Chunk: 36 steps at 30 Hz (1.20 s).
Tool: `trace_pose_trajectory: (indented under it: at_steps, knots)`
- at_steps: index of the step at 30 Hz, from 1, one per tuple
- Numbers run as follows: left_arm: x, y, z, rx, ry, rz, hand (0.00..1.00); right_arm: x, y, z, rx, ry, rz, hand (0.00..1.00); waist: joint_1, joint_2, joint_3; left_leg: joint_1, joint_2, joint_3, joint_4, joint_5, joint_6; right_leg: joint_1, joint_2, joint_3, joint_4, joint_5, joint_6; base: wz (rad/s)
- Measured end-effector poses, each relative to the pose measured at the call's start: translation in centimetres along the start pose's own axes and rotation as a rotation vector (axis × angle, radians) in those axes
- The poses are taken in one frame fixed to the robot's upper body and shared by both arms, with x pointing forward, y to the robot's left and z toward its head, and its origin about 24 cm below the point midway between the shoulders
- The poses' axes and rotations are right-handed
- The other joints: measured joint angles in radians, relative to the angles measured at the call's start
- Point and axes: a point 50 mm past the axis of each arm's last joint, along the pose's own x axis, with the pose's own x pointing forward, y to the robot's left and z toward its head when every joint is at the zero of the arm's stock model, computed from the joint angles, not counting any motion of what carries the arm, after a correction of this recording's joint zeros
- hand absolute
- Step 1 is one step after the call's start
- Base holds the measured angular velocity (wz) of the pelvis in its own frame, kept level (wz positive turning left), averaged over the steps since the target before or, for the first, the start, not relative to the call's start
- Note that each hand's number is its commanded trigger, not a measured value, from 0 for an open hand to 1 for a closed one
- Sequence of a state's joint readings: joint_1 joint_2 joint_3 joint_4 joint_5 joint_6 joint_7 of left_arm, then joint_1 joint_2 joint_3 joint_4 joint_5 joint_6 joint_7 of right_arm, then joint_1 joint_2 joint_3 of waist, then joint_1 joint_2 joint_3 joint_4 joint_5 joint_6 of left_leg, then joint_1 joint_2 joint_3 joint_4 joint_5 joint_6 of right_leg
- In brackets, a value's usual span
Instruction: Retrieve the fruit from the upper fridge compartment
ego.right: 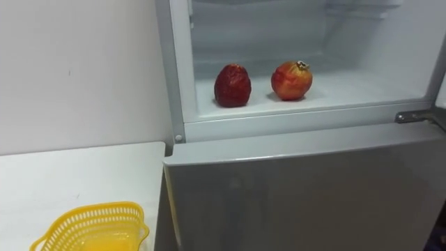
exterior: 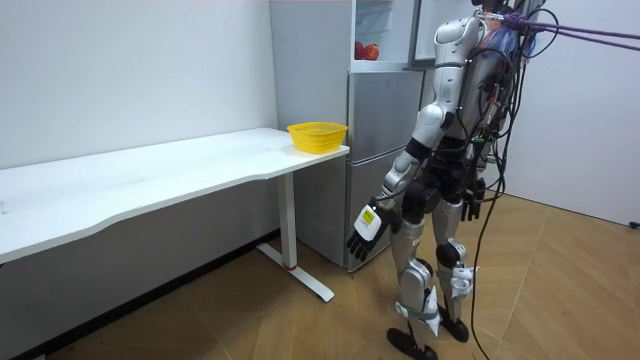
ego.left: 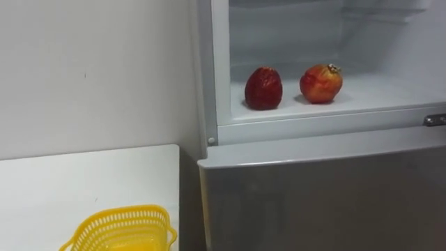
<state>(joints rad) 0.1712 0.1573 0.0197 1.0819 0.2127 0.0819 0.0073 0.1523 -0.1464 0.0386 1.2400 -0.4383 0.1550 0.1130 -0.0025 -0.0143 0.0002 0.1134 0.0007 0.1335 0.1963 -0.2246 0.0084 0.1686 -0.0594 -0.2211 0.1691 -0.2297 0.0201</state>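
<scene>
Two fruits, a dark red fruit (ego.left: 263,88) and a pomegranate (ego.left: 321,83), sit side by side on the open upper fridge shelf (ego.left: 390,94). The reach seems not yet begun: the left hand (exterior: 365,226) hangs by the thigh, fingers (exterior: 356,243) relaxed and empty, well apart from both. Next, an arm must lift to the shelf.

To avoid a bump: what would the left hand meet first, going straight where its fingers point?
Probably the wooden floor in front of the fridge: the left hand hangs pointing down.

Dark red strawberry (ego.left: 263,88) and red-orange pomegranate (ego.left: 321,83), apart, on upper fridge shelf (ego.left: 390,94)
</scene>
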Motion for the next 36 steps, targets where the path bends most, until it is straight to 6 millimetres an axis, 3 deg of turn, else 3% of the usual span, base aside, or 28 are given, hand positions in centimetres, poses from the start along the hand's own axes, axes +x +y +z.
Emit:
trace_pose_trajectory:
  at_steps: [5, 11, 16, 20, 22, 24, 26, 28, 32, 36]
  knots:
    - [-0.1, 0.1, -0.5, 0.031, 0.018, 0.004, 0.0, 0.0, -0.1, 0.2, 0.026, -0.009, -0.015, 0.0, -0.001, -0.003, 0.0027, 0.001, 0.001, -0.001, -0.002, 0.0, 0.0, 0.0, 0.001, 0.002, 0.0, 0.0, 0.0, 0.0]
    - [-0.1, 0.0, -0.6, 0.064, 0.029, -0.003, 0.0, -0.2, -1.7, 2.3, 0.103, -0.095, -0.117, 0.0, 0.002, -0.001, 0.0031, -0.004, 0.001, 0.009, -0.006, 0.0, 0.0, -0.011, 0.004, 0.019, 0.001, 0.001, 0.0, -0.05]
    - [-0.1, -0.1, -0.3, 0.141, 0.002, -0.012, 0.0, -1.2, -4.0, 5.8, 0.234, -0.287, -0.24, 0.0, 0.003, 0.008, 0.0009, -0.019, 0.003, 0.013, -0.005, 0.0, 0.0, -0.028, 0.005, 0.022, 0.001, 0.003, -0.001, -0.02]
    - [-0.2, -0.2, 0.2, 0.133, -0.036, -0.005, 0.0, -3.5, -6.4, 9.8, 0.359, -0.522, -0.341, 0.0, -0.016, 0.017, 0.0002, -0.021, 0.003, 0.01, -0.005, 0.0, 0.0, -0.036, 0.005, 0.023, 0.0, 0.005, -0.001, -0.01]
    - [-0.1, -0.3, 0.8, 0.132, -0.067, 0.002, 0.0, -5.5, -7.7, 11.9, 0.375, -0.662, -0.397, 0.0, -0.02, 0.02, 0.0001, -0.024, 0.003, 0.011, -0.006, 0.001, 0.0, -0.044, 0.004, 0.027, 0.004, 0.005, -0.002, -0.09]
    - [-0.1, -0.3, 1.4, 0.145, -0.101, 0.008, 0.0, -9.2, -9.5, 14.6, 0.394, -0.887, -0.508, 0.0, -0.029, 0.022, -0.0007, -0.031, 0.004, 0.02, -0.006, 0.001, 0.0, -0.052, 0.006, 0.033, 0.003, 0.006, -0.003, -0.08]
    - [-0.2, -0.2, 1.5, 0.139, -0.117, 0.015, 0.0, -11.6, -10.1, 15.6, 0.403, -1.026, -0.57, 0.0, -0.031, 0.024, -0.0059, -0.028, 0.006, 0.028, -0.007, 0.001, 0.0, -0.054, 0.008, 0.045, 0.002, 0.006, -0.003, -0.12]
    - [-0.3, -0.1, 1.4, 0.125, -0.127, 0.017, 0.0, -13.8, -10.3, 16.1, 0.411, -1.127, -0.61, 0.0, -0.031, 0.021, -0.0015, -0.018, 0.006, 0.032, -0.013, 0.001, 0.0, -0.051, 0.01, 0.057, 0.002, 0.007, -0.004, -0.15]
    - [-0.3, -0.2, 1.3, 0.113, -0.132, 0.019, 0.0, -18.9, -10.1, 17.0, 0.403, -1.353, -0.699, 0.0, -0.044, 0.028, -0.0022, -0.022, 0.009, 0.062, -0.017, 0.001, 0.0, -0.068, 0.012, 0.083, 0.004, 0.011, -0.003, -0.2]
    - [-0.3, -0.5, 0.7, 0.129, -0.129, 0.004, 0.0, -24.5, -9.7, 16.3, 0.368, -1.576, -0.841, 0.0, -0.044, 0.041, -0.0047, -0.031, 0.01, 0.087, -0.019, 0.001, 0.0, -0.089, 0.012, 0.103, 0.019, 0.015, -0.001, -0.17]
